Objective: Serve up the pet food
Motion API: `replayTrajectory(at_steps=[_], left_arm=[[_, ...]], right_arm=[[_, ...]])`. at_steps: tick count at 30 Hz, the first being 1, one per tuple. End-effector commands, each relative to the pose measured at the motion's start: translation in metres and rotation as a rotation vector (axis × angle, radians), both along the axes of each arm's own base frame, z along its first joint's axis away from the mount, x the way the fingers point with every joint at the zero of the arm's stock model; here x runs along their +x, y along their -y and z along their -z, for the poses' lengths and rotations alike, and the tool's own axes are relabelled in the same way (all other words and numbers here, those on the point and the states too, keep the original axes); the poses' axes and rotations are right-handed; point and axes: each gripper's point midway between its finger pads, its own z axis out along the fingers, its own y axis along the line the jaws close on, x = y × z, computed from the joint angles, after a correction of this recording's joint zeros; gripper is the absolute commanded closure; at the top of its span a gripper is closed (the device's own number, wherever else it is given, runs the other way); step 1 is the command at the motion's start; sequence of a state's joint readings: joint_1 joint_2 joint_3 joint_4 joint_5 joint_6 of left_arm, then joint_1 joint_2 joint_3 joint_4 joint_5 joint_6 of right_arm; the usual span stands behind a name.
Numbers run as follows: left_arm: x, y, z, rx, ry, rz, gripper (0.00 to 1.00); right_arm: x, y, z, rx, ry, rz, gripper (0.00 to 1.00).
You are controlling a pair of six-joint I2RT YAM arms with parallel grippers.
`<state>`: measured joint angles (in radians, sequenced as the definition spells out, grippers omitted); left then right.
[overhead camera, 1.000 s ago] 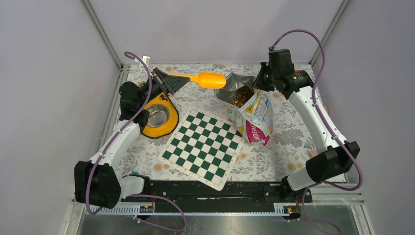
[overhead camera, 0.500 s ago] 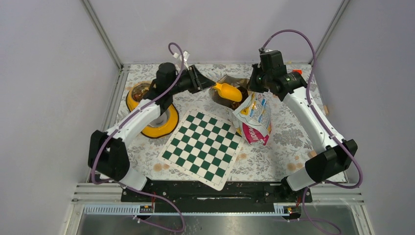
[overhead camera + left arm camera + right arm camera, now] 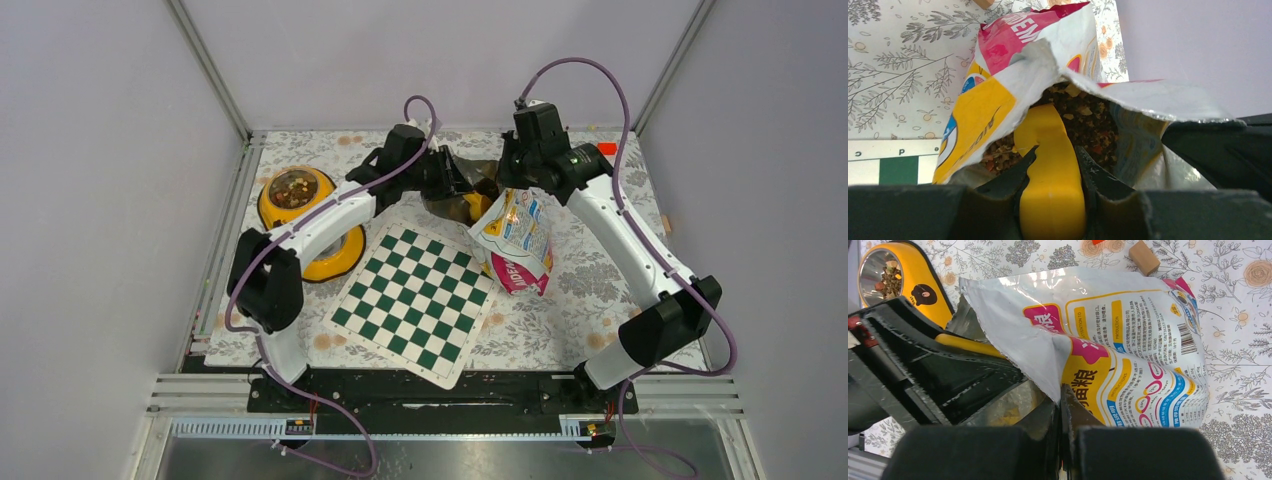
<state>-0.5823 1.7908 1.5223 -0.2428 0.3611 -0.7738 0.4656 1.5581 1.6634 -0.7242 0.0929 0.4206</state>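
The pet food bag (image 3: 520, 245) stands open right of the chessboard. My right gripper (image 3: 505, 195) is shut on the bag's rim (image 3: 1060, 385) and holds the mouth open. My left gripper (image 3: 455, 185) is shut on a yellow scoop (image 3: 1050, 165), whose head is pushed into the kibble (image 3: 1083, 122) inside the bag; in the top view the scoop is mostly hidden. A yellow pet feeder (image 3: 300, 215) sits at the left, its far bowl (image 3: 293, 187) holding some kibble, also seen in the right wrist view (image 3: 888, 280).
A green-and-white chessboard (image 3: 415, 295) lies in the middle. A tan wooden block (image 3: 1144, 257) and a small red cube (image 3: 605, 148) lie behind the bag. The enclosure's back and side walls are close.
My left arm swung right from the feeder and carried the scoop into the bag's mouth. Kibble now lies in the far bowl. My right gripper kept its hold on the bag.
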Motion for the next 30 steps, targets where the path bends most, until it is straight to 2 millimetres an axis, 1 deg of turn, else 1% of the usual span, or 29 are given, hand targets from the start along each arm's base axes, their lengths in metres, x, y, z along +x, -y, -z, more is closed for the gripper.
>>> replayTrajectory(at_steps=[1, 4, 6, 8, 12, 14, 18, 21, 25, 30], left_arm=[[0.007, 0.008, 0.011, 0.048, 0.013, 0.021, 1.0], [0.003, 0.02, 0.012, -0.018, -0.021, 0.076, 1.0], [0.002, 0.024, 0.003, -0.08, -0.047, 0.097, 1.0], [0.001, 0.024, -0.01, -0.174, -0.069, 0.112, 1.0], [-0.003, 0.022, -0.051, -0.404, -0.082, 0.156, 1.0], [-0.005, 0.016, -0.07, -0.482, -0.088, 0.156, 1.0], [-0.004, -0.002, -0.106, -0.579, -0.044, 0.135, 1.0], [-0.006, -0.016, -0.126, -0.625, -0.022, 0.126, 1.0], [-0.003, -0.037, -0.135, -0.612, 0.0, 0.082, 1.0], [-0.001, -0.06, -0.147, -0.584, 0.052, 0.049, 1.0]], right_arm=[[0.013, -0.021, -0.039, 0.082, 0.118, -0.012, 1.0], [0.014, -0.015, -0.037, 0.066, 0.121, 0.018, 1.0], [0.015, -0.01, -0.037, 0.052, 0.129, 0.039, 1.0], [0.015, -0.006, -0.037, 0.042, 0.136, 0.056, 1.0], [0.016, -0.001, -0.039, 0.034, 0.145, 0.077, 1.0], [0.017, 0.001, -0.04, 0.033, 0.149, 0.089, 1.0], [0.017, 0.007, -0.047, 0.046, 0.177, 0.123, 1.0], [0.018, 0.012, -0.052, 0.053, 0.192, 0.143, 1.0], [0.019, 0.019, -0.059, 0.062, 0.206, 0.164, 1.0], [0.022, 0.028, -0.06, 0.072, 0.207, 0.188, 1.0]])
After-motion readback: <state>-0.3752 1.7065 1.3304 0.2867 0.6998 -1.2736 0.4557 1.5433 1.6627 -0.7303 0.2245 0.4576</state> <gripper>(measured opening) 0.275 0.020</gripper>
